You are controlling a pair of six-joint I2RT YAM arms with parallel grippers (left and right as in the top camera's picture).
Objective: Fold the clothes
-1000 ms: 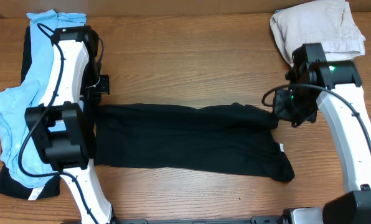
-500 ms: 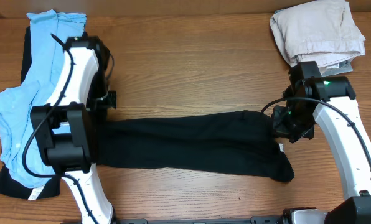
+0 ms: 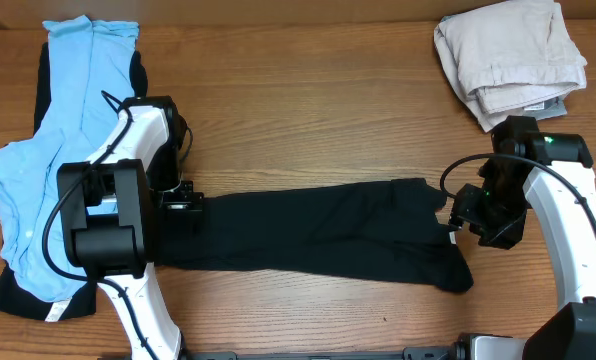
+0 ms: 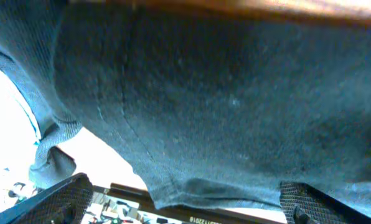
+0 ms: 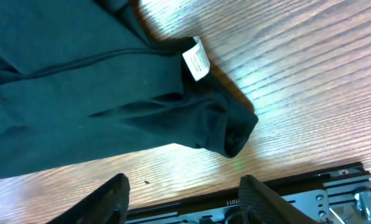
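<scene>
The black garment (image 3: 308, 235) of the clothes lies as a long folded strip across the middle of the table. Its small white label (image 5: 197, 60) shows near the right end. My left gripper (image 3: 183, 203) is over the strip's left end. In the left wrist view it (image 4: 185, 205) is open wide, the dark cloth (image 4: 223, 93) filling the view and its hem lying between the fingers. My right gripper (image 3: 456, 215) is at the strip's right end. It (image 5: 185, 199) is open over bare wood, just off the cloth's corner.
A light blue garment (image 3: 48, 150) lies on another black one (image 3: 18, 295) at the left edge, beside the left arm. A folded beige garment (image 3: 513, 55) sits at the back right corner. Bare wood (image 3: 308, 110) lies behind the black strip.
Both grippers went from shut to open and let go of the black garment. Both arms moved toward the near edge, carrying the garment's far edge forward; the strip is now narrower.
</scene>
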